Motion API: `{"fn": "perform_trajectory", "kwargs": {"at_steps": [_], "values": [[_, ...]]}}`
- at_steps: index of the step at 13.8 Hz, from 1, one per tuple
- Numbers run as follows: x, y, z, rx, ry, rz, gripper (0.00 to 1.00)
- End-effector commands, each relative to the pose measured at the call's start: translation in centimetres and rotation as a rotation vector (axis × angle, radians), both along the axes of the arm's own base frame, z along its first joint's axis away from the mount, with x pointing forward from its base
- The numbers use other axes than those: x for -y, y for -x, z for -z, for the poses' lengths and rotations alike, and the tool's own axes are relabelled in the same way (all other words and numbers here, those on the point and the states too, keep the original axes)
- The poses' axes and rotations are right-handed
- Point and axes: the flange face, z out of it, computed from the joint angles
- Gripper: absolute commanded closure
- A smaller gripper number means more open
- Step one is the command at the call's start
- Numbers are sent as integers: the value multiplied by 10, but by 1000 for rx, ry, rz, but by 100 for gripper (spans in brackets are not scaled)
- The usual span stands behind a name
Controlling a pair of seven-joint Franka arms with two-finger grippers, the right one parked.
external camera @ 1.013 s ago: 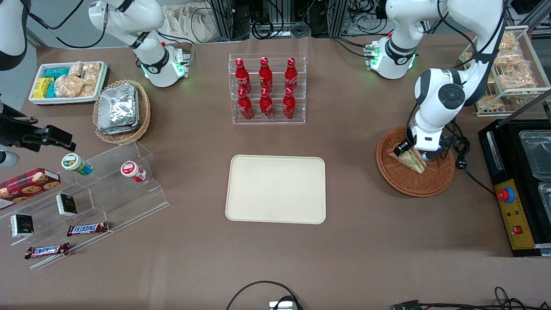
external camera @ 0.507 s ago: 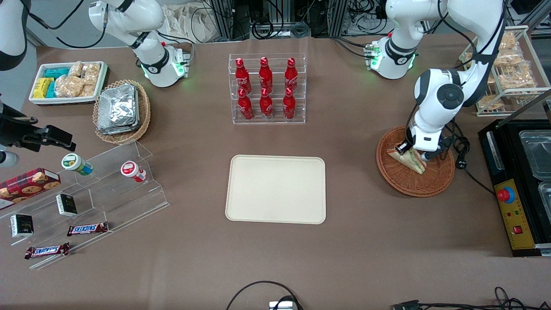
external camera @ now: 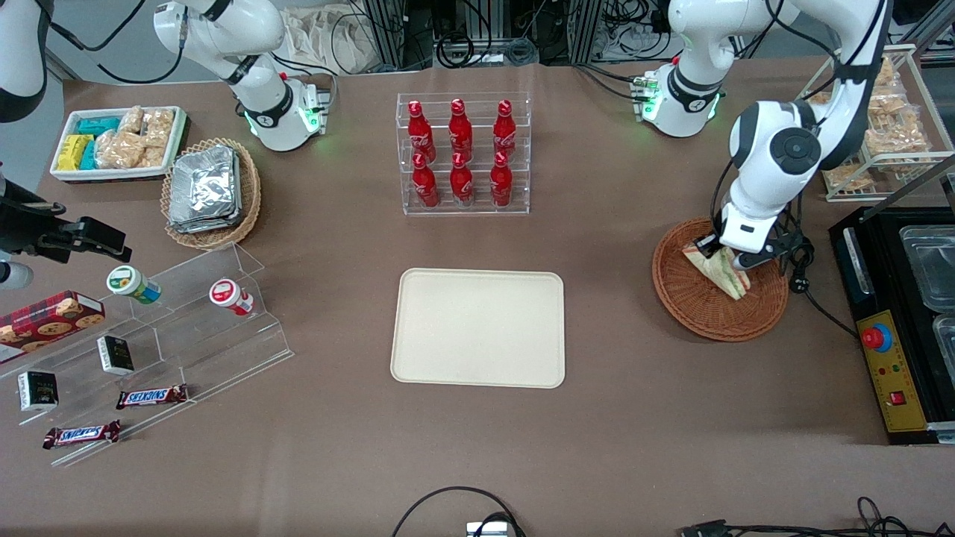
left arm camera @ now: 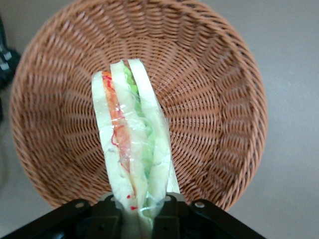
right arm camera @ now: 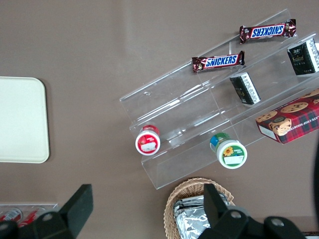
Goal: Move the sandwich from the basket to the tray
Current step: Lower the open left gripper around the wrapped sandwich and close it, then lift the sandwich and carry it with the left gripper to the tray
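While the gripper (external camera: 719, 255) pinched only the sandwich (external camera: 721, 270) corner above the basket (external camera: 697, 313), its slick wrap risked slipping before the tray (external camera: 477, 328).

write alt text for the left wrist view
The gripper is shut on a clear-wrapped sandwich, held edge-up over the round wicker basket. Pale bread layers sandwich orange-red and green filling; brown table shows around the basket.

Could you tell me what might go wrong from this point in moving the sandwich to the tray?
The hand grips the sandwich only at one end, on slippery clear wrap, so it may slide out or droop in transit. The pinch could also squash the soft bread. The sandwich is over the basket, so its low tip might catch the rim on the way to the tray.
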Motion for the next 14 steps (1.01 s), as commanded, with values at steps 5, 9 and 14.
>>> {"fn": "perform_trajectory", "kwargs": {"at_steps": [5, 9, 14], "values": [[20, -9, -61, 79, -37, 323, 100], [83, -17, -78, 122, -35, 430, 100], [145, -31, -88, 128, -5, 483, 100]]}}
